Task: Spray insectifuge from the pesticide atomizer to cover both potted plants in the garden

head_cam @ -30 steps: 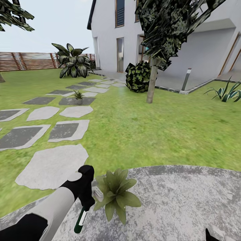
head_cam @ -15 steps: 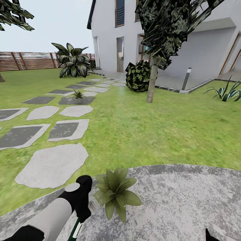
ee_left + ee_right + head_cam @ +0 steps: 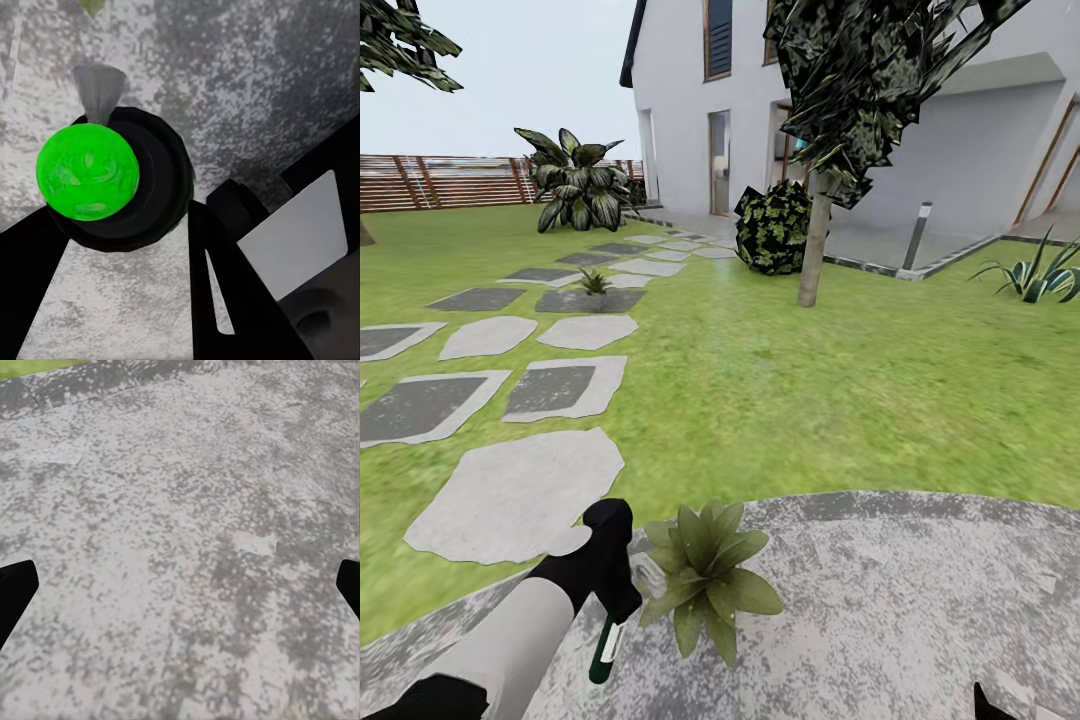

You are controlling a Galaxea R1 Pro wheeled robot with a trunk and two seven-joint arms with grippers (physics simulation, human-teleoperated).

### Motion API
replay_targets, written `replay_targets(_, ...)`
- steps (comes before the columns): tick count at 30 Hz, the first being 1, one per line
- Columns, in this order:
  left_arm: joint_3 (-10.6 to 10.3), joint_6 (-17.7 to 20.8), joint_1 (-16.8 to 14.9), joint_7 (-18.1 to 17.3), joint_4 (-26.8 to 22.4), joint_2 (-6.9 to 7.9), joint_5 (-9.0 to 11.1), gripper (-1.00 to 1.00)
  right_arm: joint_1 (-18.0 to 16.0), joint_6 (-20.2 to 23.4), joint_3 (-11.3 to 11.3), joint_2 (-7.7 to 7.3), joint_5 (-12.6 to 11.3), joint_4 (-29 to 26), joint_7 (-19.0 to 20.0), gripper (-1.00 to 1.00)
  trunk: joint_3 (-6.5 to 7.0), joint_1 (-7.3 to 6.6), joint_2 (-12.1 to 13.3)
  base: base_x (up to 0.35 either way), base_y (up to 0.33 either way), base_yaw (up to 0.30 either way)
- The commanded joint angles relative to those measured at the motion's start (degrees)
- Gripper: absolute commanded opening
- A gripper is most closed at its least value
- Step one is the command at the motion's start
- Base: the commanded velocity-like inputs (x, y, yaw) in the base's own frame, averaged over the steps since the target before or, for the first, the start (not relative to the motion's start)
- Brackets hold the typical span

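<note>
My left gripper (image 3: 617,596) is shut on the pesticide atomizer (image 3: 603,651). Its dark green bottle hangs down and its pale spray head sits close to the near potted plant (image 3: 705,578), a leafy rosette on the round grey patio (image 3: 900,600). In the left wrist view the bottle's round dark top with a bright green mark (image 3: 88,172) sits between my black fingers (image 3: 225,292). The second potted plant (image 3: 595,283) stands far off among the stepping slabs. My right gripper (image 3: 180,585) hangs open over bare paving.
Grey stepping slabs (image 3: 510,495) run across the lawn toward a big broad-leaved bush (image 3: 578,185) and a brown slatted fence (image 3: 440,182). A tree trunk (image 3: 813,240), a dark shrub (image 3: 772,228), a grey post (image 3: 917,238) and a white house stand ahead.
My left arm dipped back and down with the atomizer, then came forward again, bringing the spray head back beside the near plant. The view itself has not shifted.
</note>
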Motion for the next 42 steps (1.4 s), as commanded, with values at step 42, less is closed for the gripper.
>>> replay_targets(42,-0.2,-0.1,6.5,3.5,2.8,0.5,-0.5,-1.0,-0.1,-0.4,-0.6,-0.06,0.5,0.0,0.5,1.0,-0.05,-0.01,0.0,0.0,0.0,0.0)
